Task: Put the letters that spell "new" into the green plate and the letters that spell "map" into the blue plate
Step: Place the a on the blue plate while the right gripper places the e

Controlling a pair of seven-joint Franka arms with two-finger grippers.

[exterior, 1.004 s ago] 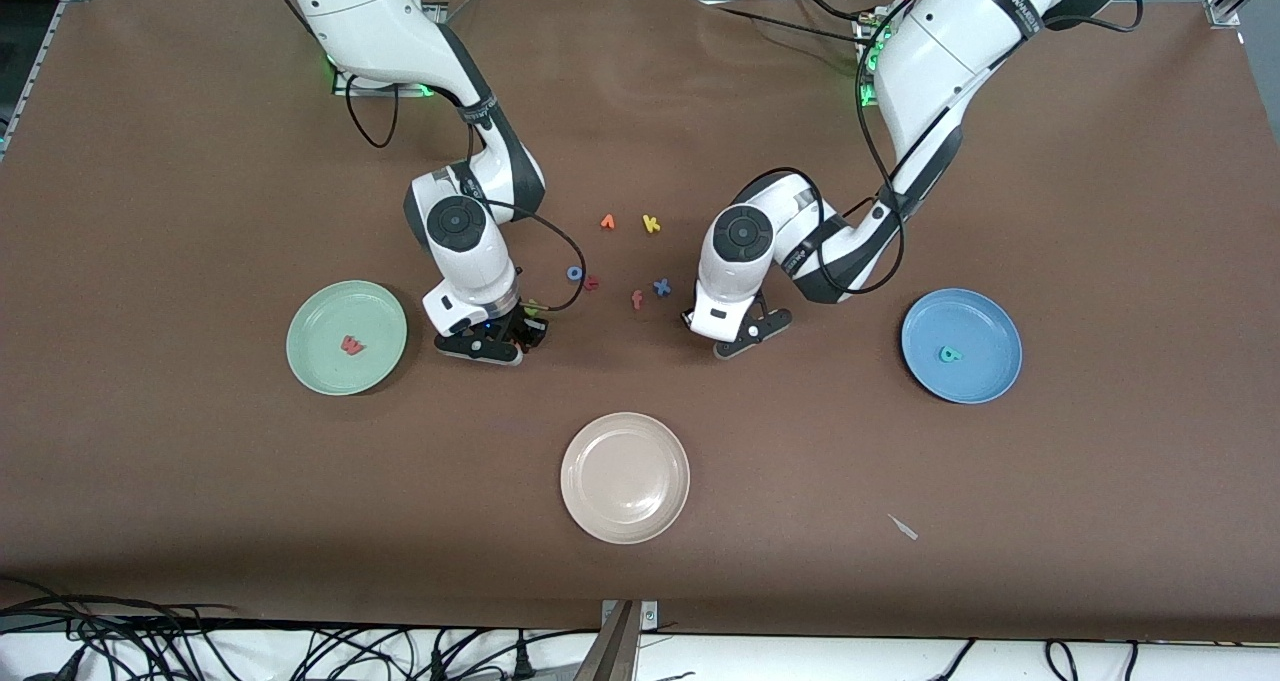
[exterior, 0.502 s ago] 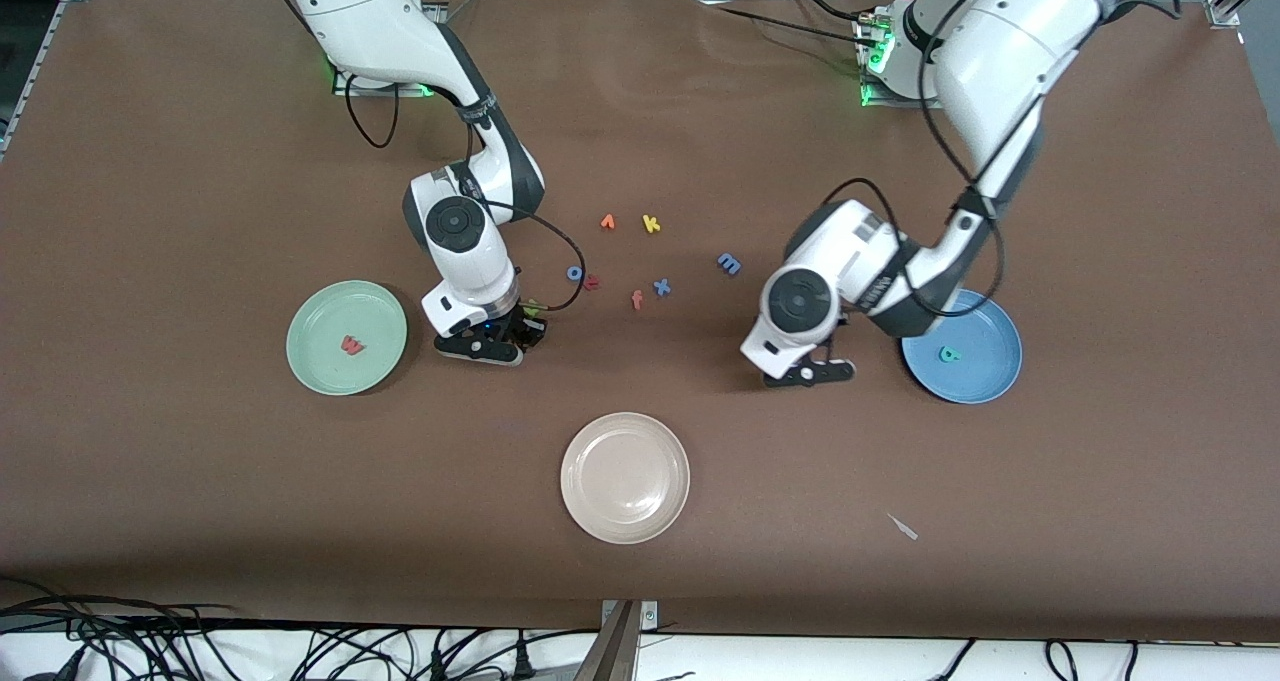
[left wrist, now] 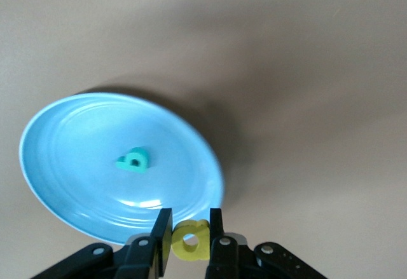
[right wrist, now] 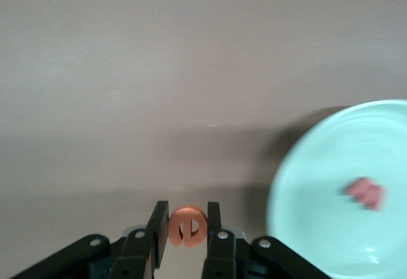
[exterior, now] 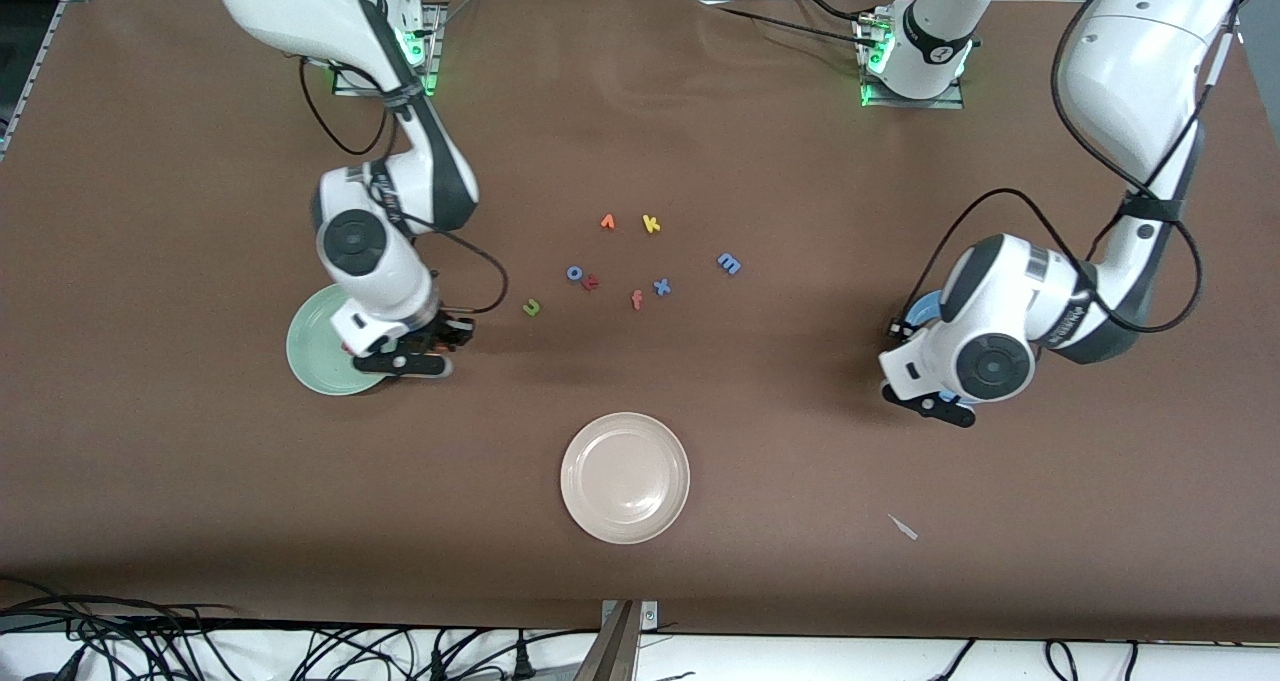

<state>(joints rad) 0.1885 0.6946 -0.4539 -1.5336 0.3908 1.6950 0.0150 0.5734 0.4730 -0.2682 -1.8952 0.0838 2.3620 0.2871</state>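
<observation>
Meanwhile both arms had swung outward: the right gripper pinched the orange e beside the green plate at frame left, the left gripper carried the yellow a to the blue plate at right, ready to drop.

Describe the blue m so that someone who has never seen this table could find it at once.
Start from the loose cluster of foam letters in the middle of the brown table, farther from the front camera than the beige plate. The blue m lies at that cluster's edge toward the left arm's end. Its nearest neighbour, the blue x, is a cross; the m is three-legged and lies apart.
</observation>
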